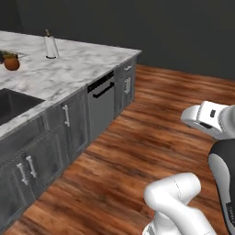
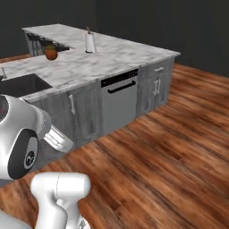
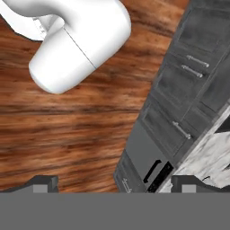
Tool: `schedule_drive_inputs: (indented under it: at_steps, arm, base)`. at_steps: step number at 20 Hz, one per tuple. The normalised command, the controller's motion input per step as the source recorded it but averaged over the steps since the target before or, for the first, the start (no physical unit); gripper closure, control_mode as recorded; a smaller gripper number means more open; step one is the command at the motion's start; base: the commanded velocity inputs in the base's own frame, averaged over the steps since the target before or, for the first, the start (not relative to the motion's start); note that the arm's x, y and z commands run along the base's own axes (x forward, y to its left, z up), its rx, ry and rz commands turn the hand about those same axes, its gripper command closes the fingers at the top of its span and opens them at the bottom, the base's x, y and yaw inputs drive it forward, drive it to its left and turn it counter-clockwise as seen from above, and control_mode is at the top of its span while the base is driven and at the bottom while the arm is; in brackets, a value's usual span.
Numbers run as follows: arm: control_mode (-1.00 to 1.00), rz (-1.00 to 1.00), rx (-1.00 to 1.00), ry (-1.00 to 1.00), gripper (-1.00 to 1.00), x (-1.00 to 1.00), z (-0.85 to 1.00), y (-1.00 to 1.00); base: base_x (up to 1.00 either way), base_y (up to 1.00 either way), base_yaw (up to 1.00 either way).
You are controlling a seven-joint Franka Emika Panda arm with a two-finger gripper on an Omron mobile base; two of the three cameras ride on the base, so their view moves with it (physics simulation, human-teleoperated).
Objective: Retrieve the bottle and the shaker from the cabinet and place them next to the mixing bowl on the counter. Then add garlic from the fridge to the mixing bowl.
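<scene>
**Two fingertips standing wide apart, gripping nothing**

The gripper (image 3: 112, 184) is hanging spread over the wooden floor (image 3: 67, 130), beside the grey drawers under the counter (image 1: 59, 69). On that marble slab a paper-towel roll (image 1: 51, 46) is standing, near a small potted plant (image 1: 11, 61).

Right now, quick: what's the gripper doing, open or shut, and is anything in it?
Gripper: open, jaws wide apart, nothing between them; it looks down at the wood floor beside the grey drawers.
</scene>
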Motion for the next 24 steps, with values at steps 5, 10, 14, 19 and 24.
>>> schedule_drive_inputs:
  at_steps: [5, 10, 14, 19, 24]
  arm:
    - [1.00, 0.00, 0.00, 0.00, -1.00, 0.00, 0.00, 0.00]
    - [1.00, 0.00, 0.00, 0.00, -1.00, 0.00, 0.00, 0.00]
    - [1.00, 0.00, 0.00, 0.00, -1.00, 0.00, 0.00, 0.00]
    - [1.00, 0.00, 0.00, 0.00, -1.00, 0.00, 0.00, 0.00]
    - [1.00, 0.00, 0.00, 0.00, -1.00, 0.00, 0.00, 0.00]
  base:
    - [0.00, 0.00, -0.36]
    - [0.00, 0.00, -0.36]
    - [0.03, 0.04, -0.30]
    - [0.21, 0.11, -0.23]
    - [0.31, 0.16, -0.20]
